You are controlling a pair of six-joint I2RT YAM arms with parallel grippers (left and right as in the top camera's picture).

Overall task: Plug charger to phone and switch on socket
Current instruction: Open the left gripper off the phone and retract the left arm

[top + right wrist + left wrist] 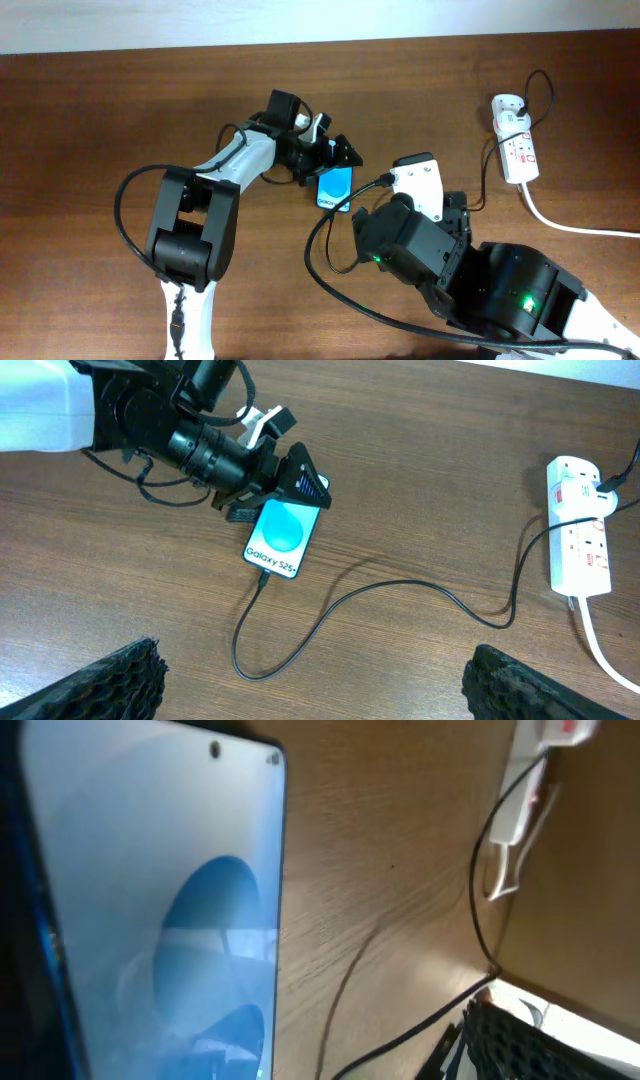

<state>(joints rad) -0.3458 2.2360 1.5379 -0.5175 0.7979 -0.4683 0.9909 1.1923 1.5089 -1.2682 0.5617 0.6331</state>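
The phone (279, 532) lies screen up on the wooden table, also in the overhead view (335, 188) and large at the left of the left wrist view (150, 920). The charger cable (400, 585) runs from the socket (578, 525) across the table, and its plug tip (262, 576) sits in the phone's near end. My left gripper (270, 495) straddles the phone's far end with its fingers spread, also seen from overhead (332, 158). My right gripper (315, 680) hangs wide open and empty above the cable loop. The socket also shows overhead (517, 140).
The socket's thick white cord (570, 225) trails off to the right edge. The right arm (450, 260) covers part of the cable near the table's front. The table's far edge meets a pale wall (320, 20).
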